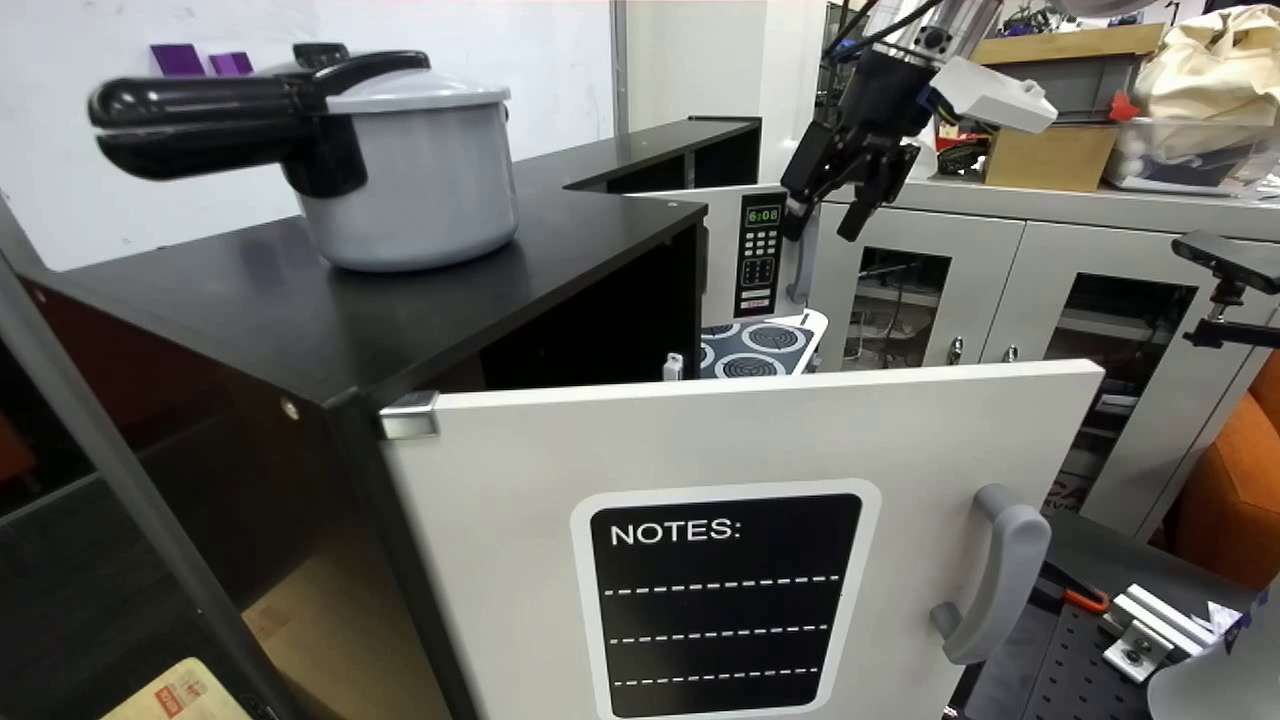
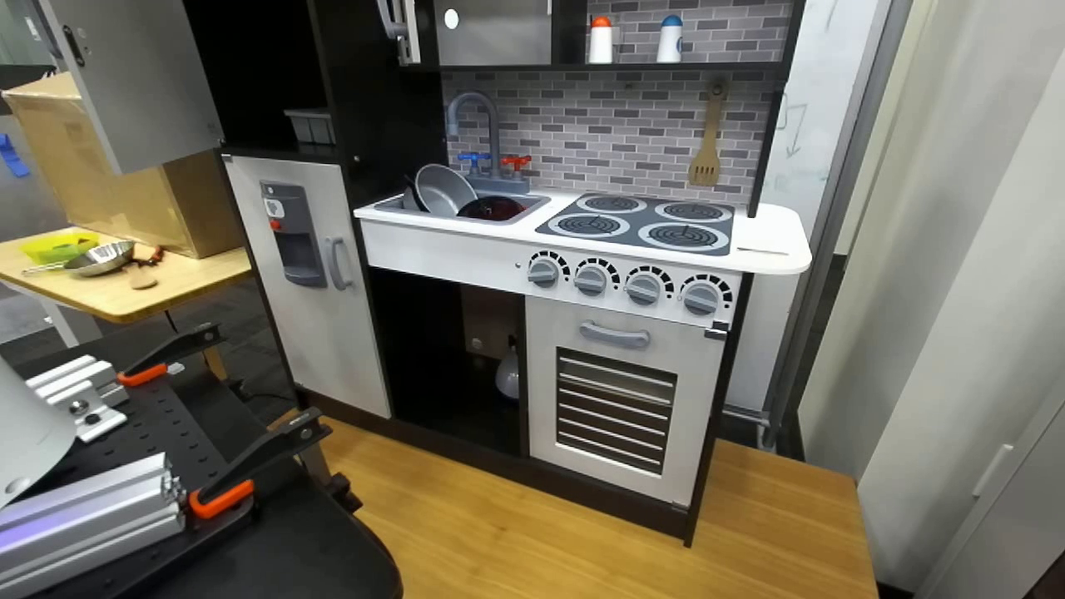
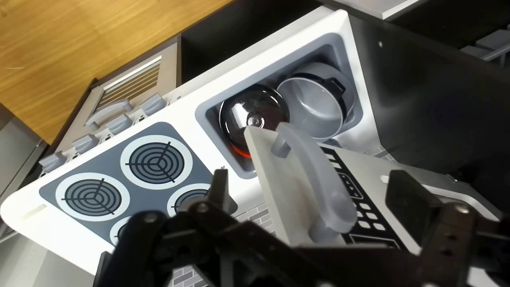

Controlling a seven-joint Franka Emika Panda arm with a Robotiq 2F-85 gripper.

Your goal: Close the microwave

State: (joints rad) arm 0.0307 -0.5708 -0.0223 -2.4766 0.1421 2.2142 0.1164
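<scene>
The microwave door [image 1: 722, 255] is a light panel with a black keypad and a green 6:08 display. It stands open, swung out from the dark cabinet. Its grey curved handle [image 1: 803, 262] is near the free edge. In the wrist view the handle [image 3: 314, 175] and door [image 3: 360, 163] lie between my fingers. In an exterior view only part of the door [image 2: 410, 33] shows at the top. My gripper [image 1: 824, 222] is open around the door's free edge and handle; it also shows in the wrist view [image 3: 310, 185]. A finger overlaps the keypad side; contact cannot be told.
A grey pot [image 1: 415, 185] stands on the cabinet top. A NOTES door [image 1: 740, 440] juts out open in front. Below are a stove top [image 2: 641, 223] and a sink [image 3: 201, 113] holding a pot [image 3: 312, 105] and a dark lid [image 3: 249, 113]. Shakers [image 2: 601, 42] stand on a shelf.
</scene>
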